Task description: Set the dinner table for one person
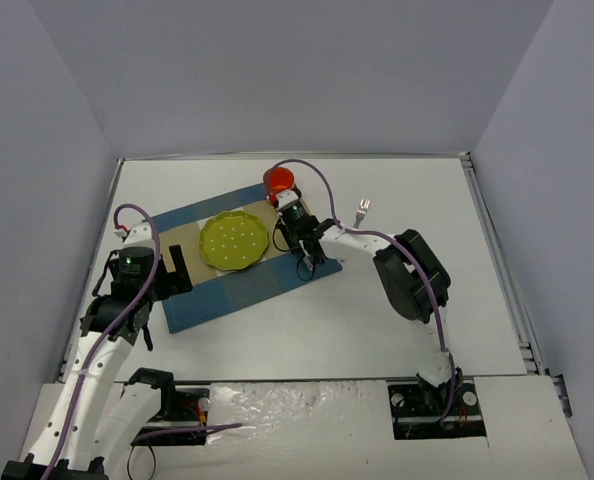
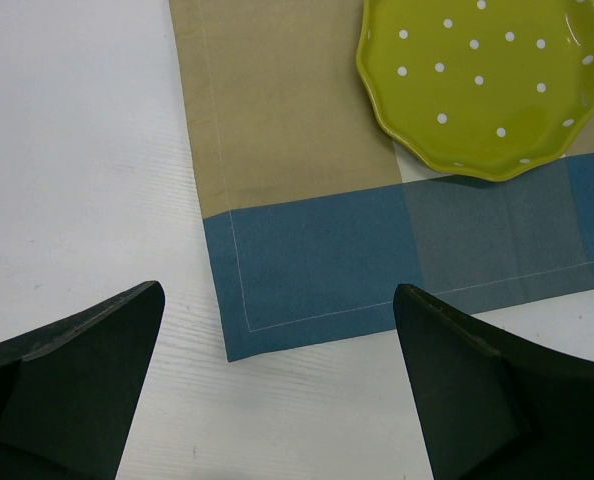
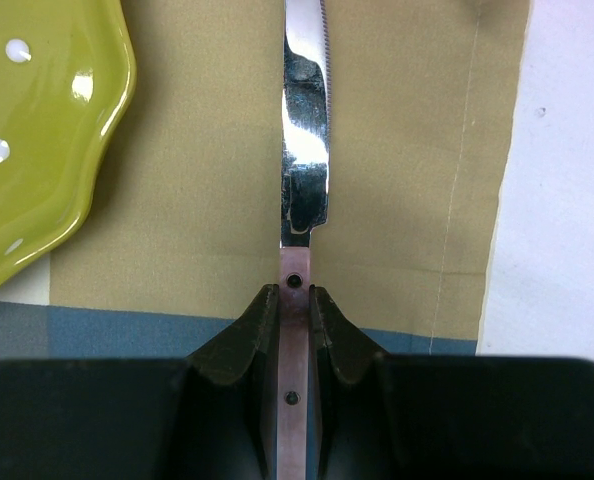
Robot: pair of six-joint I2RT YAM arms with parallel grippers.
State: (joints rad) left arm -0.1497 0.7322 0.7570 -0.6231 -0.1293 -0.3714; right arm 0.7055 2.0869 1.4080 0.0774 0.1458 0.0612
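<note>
Right of the plate (image 3: 37, 150), the right end effector (image 3: 293, 297) grips a knife (image 3: 305, 120) over the placemat (image 3: 407, 150) on the table (image 1: 377, 320). The left end effector (image 2: 279, 295) stands open. Knife placement appears in hand; next, lower flat and release.

Left gripper (image 2: 279, 300) wide apart — right gripper (image 3: 294, 295) tight on knife (image 3: 305, 150) handle.

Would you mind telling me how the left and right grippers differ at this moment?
The left gripper stands open and empty; the right gripper is shut on a knife. The left hovers at the placemat's blue edge, the right beside the green plate. Both are black, near the placemat.
</note>
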